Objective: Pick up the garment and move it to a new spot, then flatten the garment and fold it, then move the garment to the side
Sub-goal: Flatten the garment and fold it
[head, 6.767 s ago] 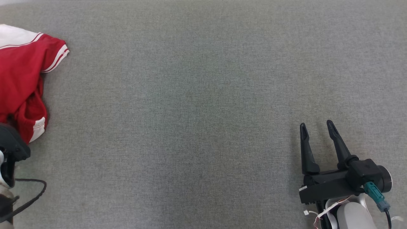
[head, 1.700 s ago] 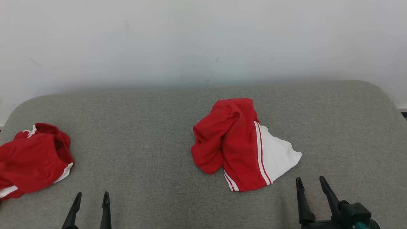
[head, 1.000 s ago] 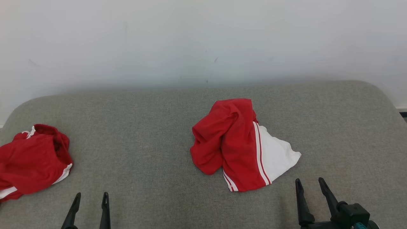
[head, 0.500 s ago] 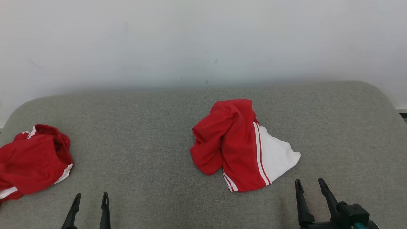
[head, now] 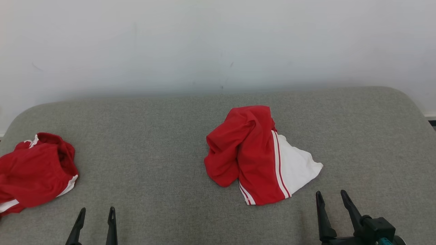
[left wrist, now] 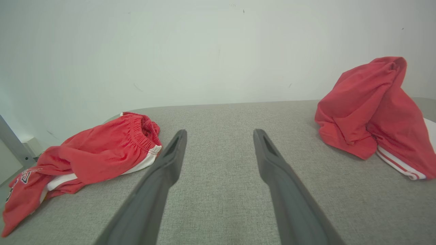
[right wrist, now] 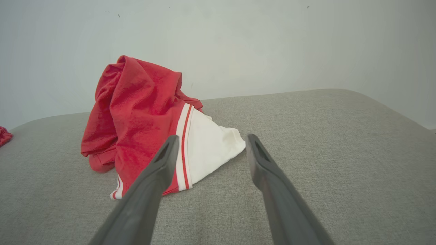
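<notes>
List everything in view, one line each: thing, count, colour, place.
heaped garment: one, red with a white panel and stripes, middle of the surface, slightly right
second garment: one, red with white trim, crumpled at the surface's left edge
padded surface: one, grey, under both garments
wall: one, white, behind the surface
left gripper: one, dark, lower left, open, empty
right gripper: one, dark, lower right, open, empty, near the white panel
</notes>
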